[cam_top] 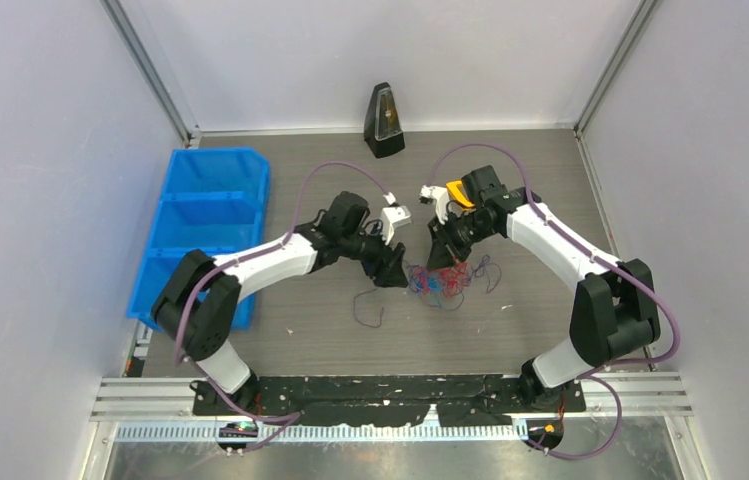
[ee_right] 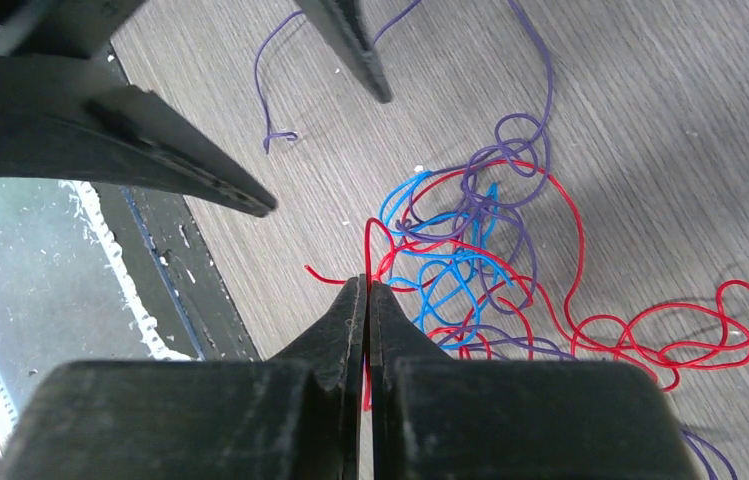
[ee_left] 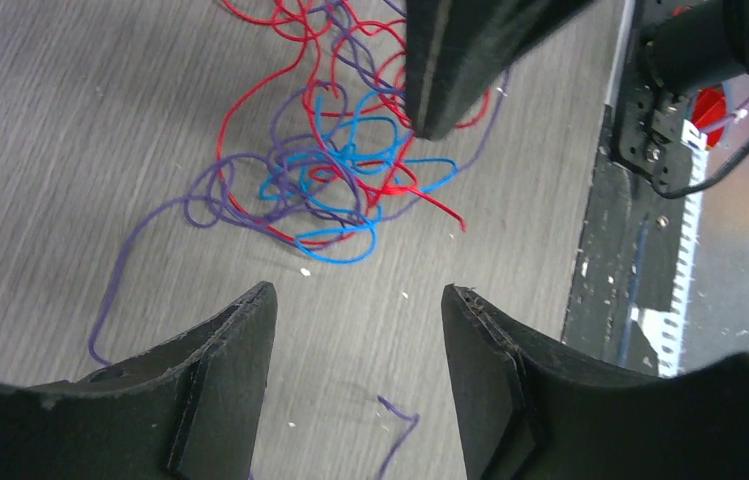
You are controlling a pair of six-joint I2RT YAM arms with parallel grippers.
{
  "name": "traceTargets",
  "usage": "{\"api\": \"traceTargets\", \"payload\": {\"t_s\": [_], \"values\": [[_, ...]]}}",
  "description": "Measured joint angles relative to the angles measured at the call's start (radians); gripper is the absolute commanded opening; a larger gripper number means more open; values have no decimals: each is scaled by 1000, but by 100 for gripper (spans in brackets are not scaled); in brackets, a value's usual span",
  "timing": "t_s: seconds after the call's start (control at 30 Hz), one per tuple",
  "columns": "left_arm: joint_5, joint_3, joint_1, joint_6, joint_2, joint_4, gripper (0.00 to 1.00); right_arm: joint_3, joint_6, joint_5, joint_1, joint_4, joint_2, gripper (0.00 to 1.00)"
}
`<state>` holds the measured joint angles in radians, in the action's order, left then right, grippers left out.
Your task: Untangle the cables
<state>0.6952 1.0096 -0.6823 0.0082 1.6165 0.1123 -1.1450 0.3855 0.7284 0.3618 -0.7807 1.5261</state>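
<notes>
The cables (cam_top: 438, 283) lie as a tangle of thin red, blue and purple wires on the grey table, between the two grippers. My right gripper (ee_right: 367, 283) is shut on a red cable (ee_right: 367, 250) at the far edge of the tangle (ee_right: 470, 260); the strand runs up between its closed jaws. In the top view the right gripper (cam_top: 447, 262) points down into the pile. My left gripper (ee_left: 358, 292) is open and holds nothing, just short of the tangle (ee_left: 340, 170). A loose purple end (ee_left: 400, 420) lies on the table under its jaws. The left gripper (cam_top: 395, 275) sits left of the pile.
A blue bin (cam_top: 205, 215) stands at the left of the table. A black wedge-shaped object (cam_top: 384, 121) stands at the back wall. A purple strand (cam_top: 370, 310) trails left of the pile. The black base plate (cam_top: 390, 395) runs along the near edge. Walls close both sides.
</notes>
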Motion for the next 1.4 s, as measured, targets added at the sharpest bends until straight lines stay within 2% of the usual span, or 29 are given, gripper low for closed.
{"api": "traceTargets", "payload": {"t_s": [0.13,0.27,0.53,0.8,0.87,1.0,1.07,1.1,1.23,1.4], "values": [[-23,44,-4,-35,89,-31,61,0,0,-11,0,0,0,5],[-43,70,-4,-130,151,-72,62,7,5,-39,-6,-7,-10,5],[-48,97,-25,-312,220,-174,70,52,31,-101,-64,-47,-84,6],[-84,159,-71,-385,332,-204,65,53,26,-93,-83,-55,-91,5],[-106,187,-75,-395,356,-195,59,53,26,-95,-83,-59,-93,5],[-144,233,-75,-412,386,-166,18,53,30,-116,-83,-65,-93,6],[-158,247,-73,-414,387,-144,3,58,38,-153,-83,-61,-93,5],[-162,249,-69,-407,384,-136,0,64,45,-175,-83,-55,-93,5],[-165,207,-50,-380,315,-91,0,132,88,-302,-88,-19,-87,6],[-144,143,27,-319,24,20,0,198,138,-445,-98,18,10,6]]}}
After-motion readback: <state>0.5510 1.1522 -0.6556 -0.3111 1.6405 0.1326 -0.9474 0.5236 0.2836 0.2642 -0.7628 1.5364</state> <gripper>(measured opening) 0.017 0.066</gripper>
